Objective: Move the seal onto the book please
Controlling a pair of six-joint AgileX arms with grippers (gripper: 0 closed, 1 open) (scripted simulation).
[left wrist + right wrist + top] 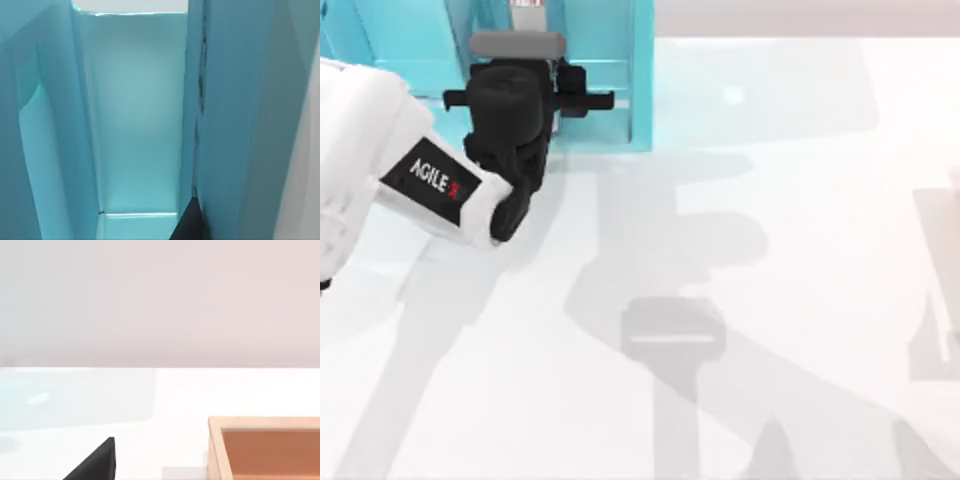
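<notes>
The seal and the book are out of view. My left gripper point(523, 72) reaches into the turquoise shelf unit point(610, 40) at the table's back left, its black body under a grey wrist block. In the left wrist view the shelf's inner walls point(135, 115) stand close in front, with a black tip of the gripper point(189, 226) against a divider wall. A small red and white patch point(525, 3) sits at the picture's top edge beyond the gripper; I cannot tell what it is. A black tip of my right gripper point(96, 463) hangs over the white table.
A shallow wooden box point(265, 445) with a light rim lies on the table beside my right gripper. The white table point(770, 300) stretches wide across the middle and right, crossed by grey arm shadows. The shelf's upright panels close in on the left gripper.
</notes>
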